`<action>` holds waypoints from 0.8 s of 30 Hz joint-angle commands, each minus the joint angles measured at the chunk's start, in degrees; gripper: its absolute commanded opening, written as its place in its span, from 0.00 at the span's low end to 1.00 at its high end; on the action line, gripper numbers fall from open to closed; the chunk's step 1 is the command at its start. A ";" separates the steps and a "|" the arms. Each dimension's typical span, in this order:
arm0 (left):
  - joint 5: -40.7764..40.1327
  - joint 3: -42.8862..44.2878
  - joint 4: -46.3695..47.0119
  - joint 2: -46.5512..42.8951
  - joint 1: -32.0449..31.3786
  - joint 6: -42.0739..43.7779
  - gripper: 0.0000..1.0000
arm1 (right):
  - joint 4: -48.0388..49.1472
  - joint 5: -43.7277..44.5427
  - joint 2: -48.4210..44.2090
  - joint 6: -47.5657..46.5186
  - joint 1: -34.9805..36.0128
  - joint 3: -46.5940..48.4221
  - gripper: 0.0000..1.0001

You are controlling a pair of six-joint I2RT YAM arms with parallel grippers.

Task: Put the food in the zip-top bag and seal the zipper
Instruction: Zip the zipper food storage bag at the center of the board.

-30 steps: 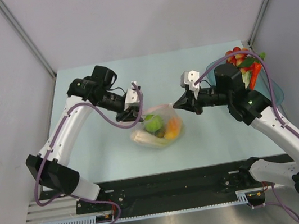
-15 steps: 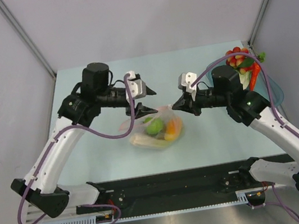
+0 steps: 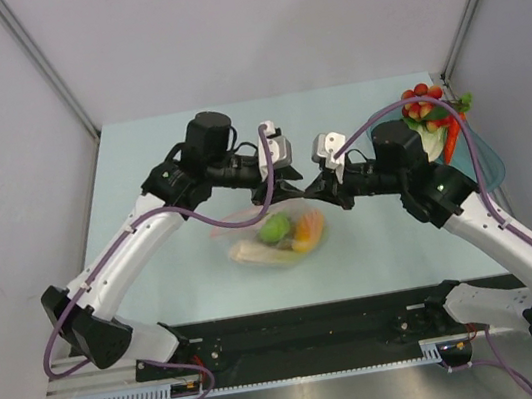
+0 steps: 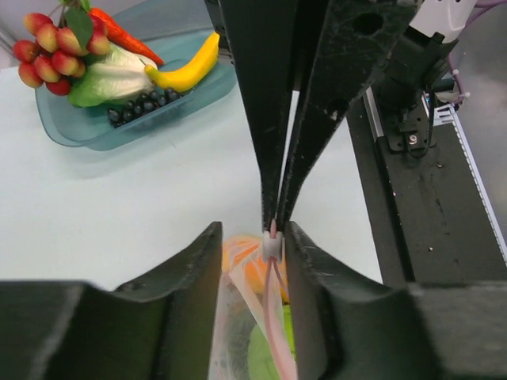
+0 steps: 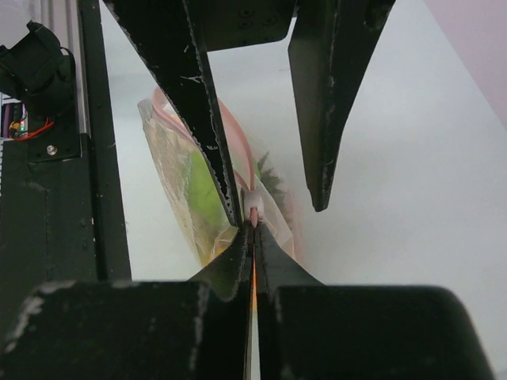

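Note:
The clear zip-top bag (image 3: 250, 224) lies mid-table with a green ball (image 3: 273, 227), an orange (image 3: 308, 226) and pale stalks (image 3: 252, 252) inside. My right gripper (image 3: 311, 190) is shut on the right end of the pink zipper (image 5: 238, 131), as the right wrist view (image 5: 253, 231) shows. My left gripper (image 3: 286, 184) is open and straddles the zipper (image 4: 279, 317) just behind its white slider (image 4: 272, 247), close against the right gripper's tips. The left gripper's fingers (image 5: 202, 95) hang on either side of the strip.
A teal bowl (image 3: 488, 159) at the right back holds more food: a banana (image 4: 186, 71), red grapes (image 4: 51, 55), a carrot (image 3: 450, 135), leafy greens (image 4: 111, 79). A black rail (image 3: 316, 323) runs along the near edge.
My left gripper has travelled right along the bag's mouth, from its left end to right beside the right gripper. The right gripper has held its place on the zipper's end.

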 commanded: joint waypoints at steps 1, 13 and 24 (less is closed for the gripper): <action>1.10 -0.71 1.09 0.42 -0.40 -0.86 0.35 | 2.15 1.69 -1.58 0.66 0.62 2.30 0.00; 1.36 -0.80 -8.32 -0.11 1.62 4.94 0.01 | 0.83 3.89 -1.76 0.22 0.36 2.21 0.00; -1.70 -3.61 -18.60 -3.09 7.06 12.50 0.01 | 2.67 8.20 -2.55 7.16 -7.63 2.21 0.00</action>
